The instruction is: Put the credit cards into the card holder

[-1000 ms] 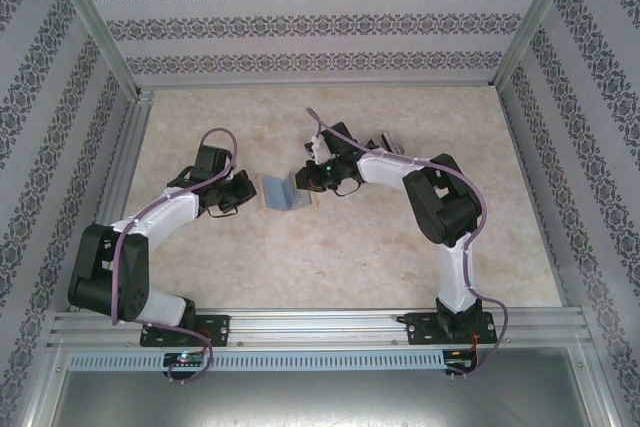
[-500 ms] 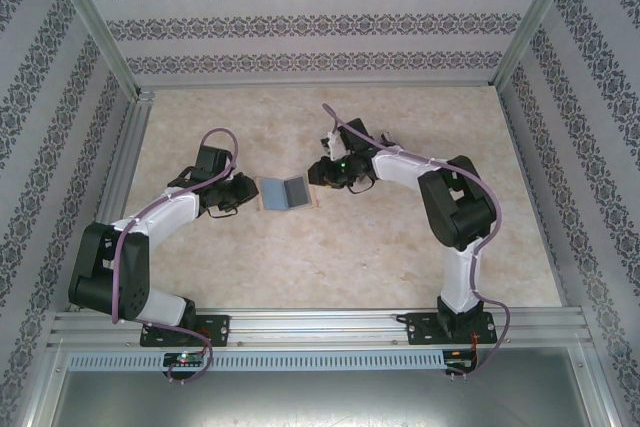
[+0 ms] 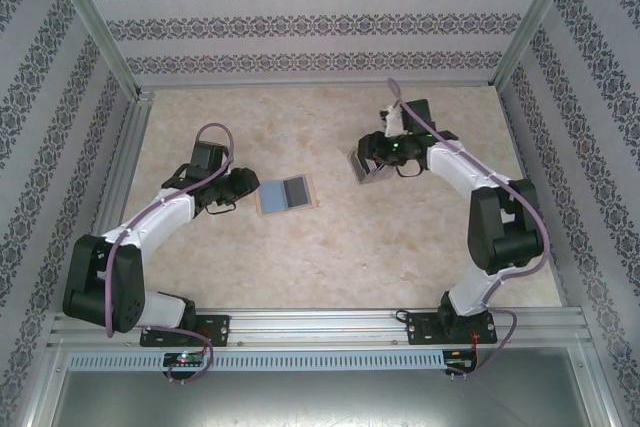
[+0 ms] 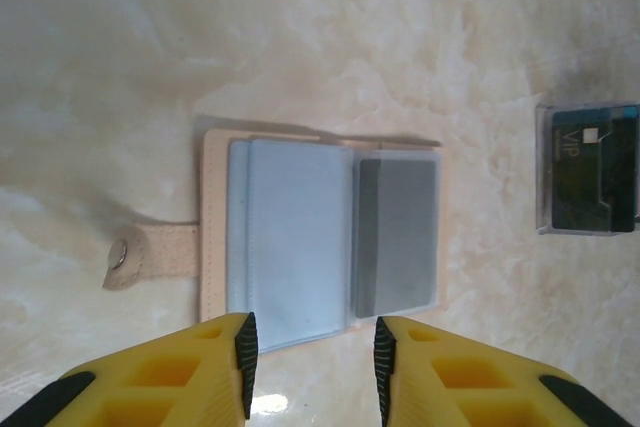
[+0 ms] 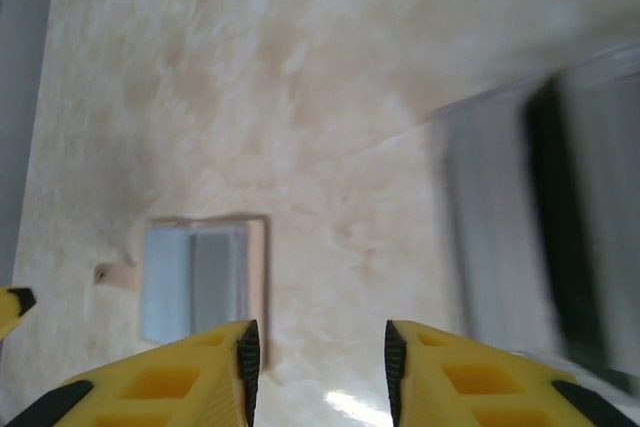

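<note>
The marbled table (image 3: 330,247) carries the card holder (image 4: 320,237), lying open and flat near its centre. The credit cards (image 4: 590,182) sit in a clear case (image 4: 543,219), apart to the right, near the right gripper (image 5: 318,367). Left gripper (image 4: 310,367) and right gripper: jaws parted, nothing between them

Bare table (image 3: 330,237) lies between the open card holder (image 3: 286,193) and the card box (image 3: 358,166).

Marbled table (image 3: 250,267) bears open card holder (image 3: 287,193), clear card box (image 4: 587,169).
</note>
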